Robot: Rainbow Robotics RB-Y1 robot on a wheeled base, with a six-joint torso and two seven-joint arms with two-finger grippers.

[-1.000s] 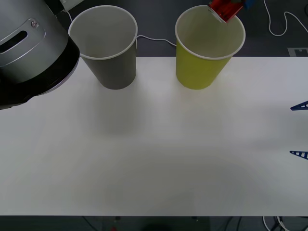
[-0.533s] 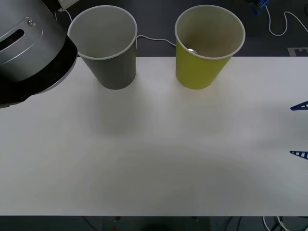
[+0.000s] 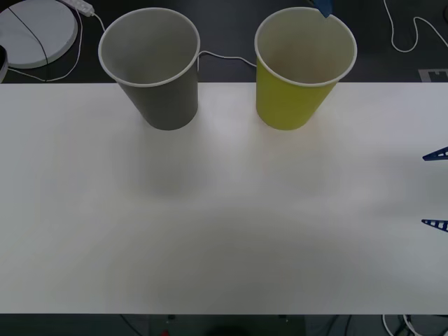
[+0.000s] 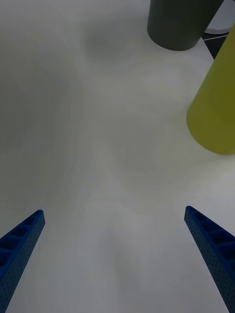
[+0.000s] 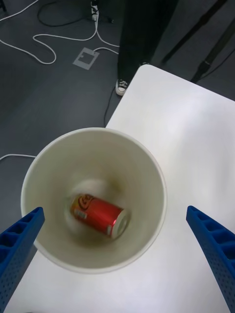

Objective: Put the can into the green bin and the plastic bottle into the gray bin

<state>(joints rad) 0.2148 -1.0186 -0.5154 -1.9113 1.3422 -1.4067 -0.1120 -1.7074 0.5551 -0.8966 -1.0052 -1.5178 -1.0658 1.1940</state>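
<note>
The can (image 5: 98, 215) lies on its side at the bottom of the green bin (image 5: 147, 161), seen from straight above in the left wrist view. My left gripper (image 5: 113, 211) hangs open over that bin, holding nothing; one of its blue fingers (image 3: 323, 7) shows above the green bin's (image 3: 290, 98) far rim in the front view. The gray bin (image 3: 164, 98) stands upright to its left. My right gripper (image 3: 435, 189) stays open well above the table's right edge, well apart from the green bin (image 4: 218, 107) and the gray bin (image 4: 178, 24). The plastic bottle is out of view.
Both bins stand along the far edge of the white table (image 3: 224, 210). A white round disc (image 3: 38, 31) with a cable lies on the dark floor behind the far left corner. More cables (image 3: 413, 35) run across the floor at the far right.
My left gripper let go of the can, which dropped into the green bin. The big silver arm part has gone from the front view's left.
</note>
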